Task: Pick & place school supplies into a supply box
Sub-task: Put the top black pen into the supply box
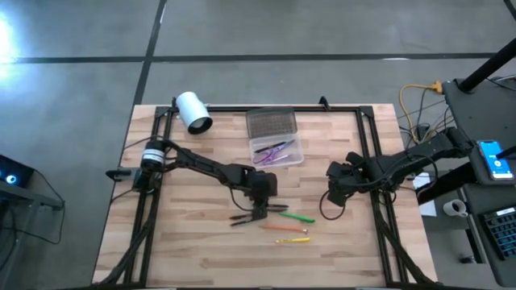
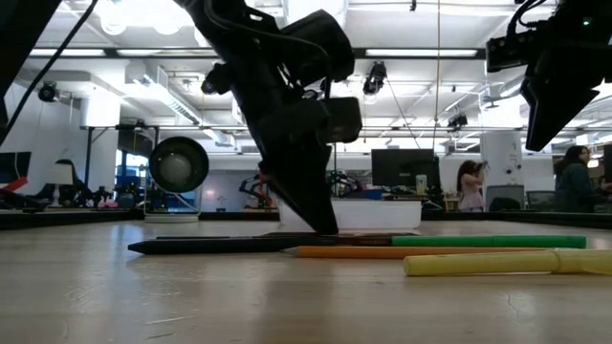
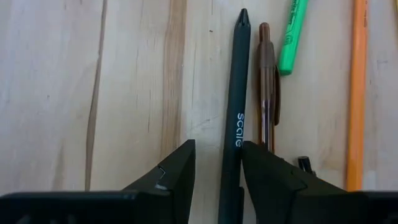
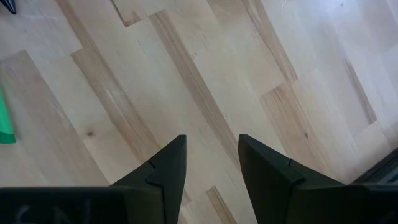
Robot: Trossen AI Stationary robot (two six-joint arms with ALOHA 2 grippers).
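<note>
**Left tool straddles the black pen on the wooden surface**

The left tool [image 1: 260,211] is down at the middle of the surface [image 1: 185,242], its two dark fingers [image 3: 171,177] set one on each side of the black pen [image 3: 235,118]. The pen lies flat on the wood and runs lengthwise through the gap; a thin strip of wood shows between the pen and each finger, so the tool is narrowly parted and not gripping. In the low view the tool [image 2: 325,225] reaches the surface right at the black pen [image 2: 210,246].

Just beside the black pen lies a brown pen [image 3: 266,87], then a green pen [image 3: 291,37] and an orange pencil [image 3: 356,93]. From above, the green pen [image 1: 300,217], orange pencil [image 1: 284,228] and a yellow one [image 1: 292,239] lie close together next to the tool.

The supply box [image 1: 274,137] sits open farther back on the surface, holding the purple-handled scissors [image 1: 270,153].

The right tool [image 1: 332,187] hangs above bare wood near the right edge, its fingers [image 4: 165,171] moderately apart and holding nothing.
</note>
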